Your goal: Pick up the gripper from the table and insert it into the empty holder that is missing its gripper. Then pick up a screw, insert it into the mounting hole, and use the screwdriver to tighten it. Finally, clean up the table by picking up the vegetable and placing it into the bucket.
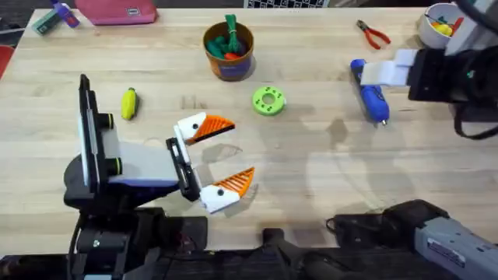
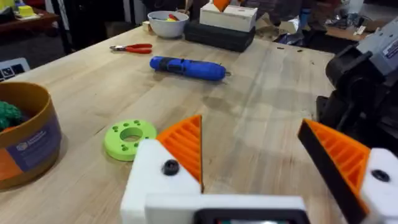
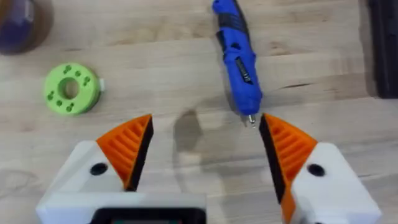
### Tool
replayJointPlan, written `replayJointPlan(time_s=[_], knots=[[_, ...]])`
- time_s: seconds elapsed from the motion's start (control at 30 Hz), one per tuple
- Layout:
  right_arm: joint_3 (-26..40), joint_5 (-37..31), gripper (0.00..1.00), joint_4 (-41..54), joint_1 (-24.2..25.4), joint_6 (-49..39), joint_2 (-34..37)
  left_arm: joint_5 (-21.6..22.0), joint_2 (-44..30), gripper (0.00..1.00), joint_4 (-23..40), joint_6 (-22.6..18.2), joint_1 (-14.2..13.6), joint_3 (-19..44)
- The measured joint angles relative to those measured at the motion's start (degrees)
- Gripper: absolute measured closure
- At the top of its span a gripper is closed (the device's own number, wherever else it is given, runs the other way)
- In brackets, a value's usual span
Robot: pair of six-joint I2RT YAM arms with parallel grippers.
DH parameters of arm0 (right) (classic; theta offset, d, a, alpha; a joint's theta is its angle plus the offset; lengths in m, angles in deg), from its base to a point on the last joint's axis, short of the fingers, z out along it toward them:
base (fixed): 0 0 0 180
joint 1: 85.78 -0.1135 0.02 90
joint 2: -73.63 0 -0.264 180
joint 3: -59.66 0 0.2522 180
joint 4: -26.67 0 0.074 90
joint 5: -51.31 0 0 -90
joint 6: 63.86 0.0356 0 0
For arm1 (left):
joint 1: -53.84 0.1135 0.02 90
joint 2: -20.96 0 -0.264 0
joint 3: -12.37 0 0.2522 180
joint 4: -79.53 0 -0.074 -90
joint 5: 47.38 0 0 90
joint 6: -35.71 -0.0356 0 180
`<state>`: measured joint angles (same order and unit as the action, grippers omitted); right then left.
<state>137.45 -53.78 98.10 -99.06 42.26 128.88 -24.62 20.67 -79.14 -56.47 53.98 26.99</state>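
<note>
The blue screwdriver (image 1: 369, 93) lies at the right of the table, also seen from both wrists (image 2: 186, 67) (image 3: 239, 62). My right gripper (image 1: 387, 71) hovers over it, open (image 3: 205, 124), with the metal tip close to one orange pad and nothing held. The yellow vegetable (image 1: 129, 103) with its dark green end lies at the left. The orange-brown bucket (image 1: 229, 50) (image 2: 28, 134) stands at the back, holding green and red toys. My left gripper (image 1: 233, 153) is open low over the table near the front middle (image 2: 249, 124), holding nothing. The loose gripper, the holder and a screw are out of view.
A green disc (image 1: 269, 100) (image 2: 130, 138) (image 3: 69, 88) with holes lies between the bucket and my left gripper. Red-handled pliers (image 1: 373, 33) and a white bowl (image 1: 440, 23) sit at the back right. A pink pouch (image 1: 117, 9) lies at the back left.
</note>
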Motion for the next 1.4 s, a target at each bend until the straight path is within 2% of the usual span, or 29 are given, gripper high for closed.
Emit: replayJointPlan(time_s=[0.2, 1.1, 1.17, 1.3, 1.33, 1.4], knots=[[-0.13, -0.11, 0.008, -1.45, 3.70, 0.17, 0.25, 0.00, 0.00, 0.031, 0.00, 0.00, 0.00, 0.00], [-0.13, -0.11, 0.007, -0.40, 3.82, 0.17, 2.27, 0.00, -0.02, 0.032, 0.00, 0.02, 0.00, 0.00], [-0.13, -0.11, 0.009, -0.35, 3.82, 0.16, 2.27, 0.00, -0.01, 0.275, 0.02, -0.04, 0.00, 0.00], [-0.13, -0.11, 0.008, -0.35, 3.82, 0.17, 2.38, 0.00, 0.00, 0.892, 0.00, -0.17, 0.00, 0.00], [-0.13, -0.11, 0.007, -0.35, 3.82, 0.17, 2.55, 0.02, 0.00, 0.971, 0.00, -0.42, 0.00, 0.00], [-0.13, -0.09, 0.008, -0.49, 3.82, 0.15, 3.01, 0.00, 0.00, 0.993, 0.00, -0.42, 0.00, 0.00]])
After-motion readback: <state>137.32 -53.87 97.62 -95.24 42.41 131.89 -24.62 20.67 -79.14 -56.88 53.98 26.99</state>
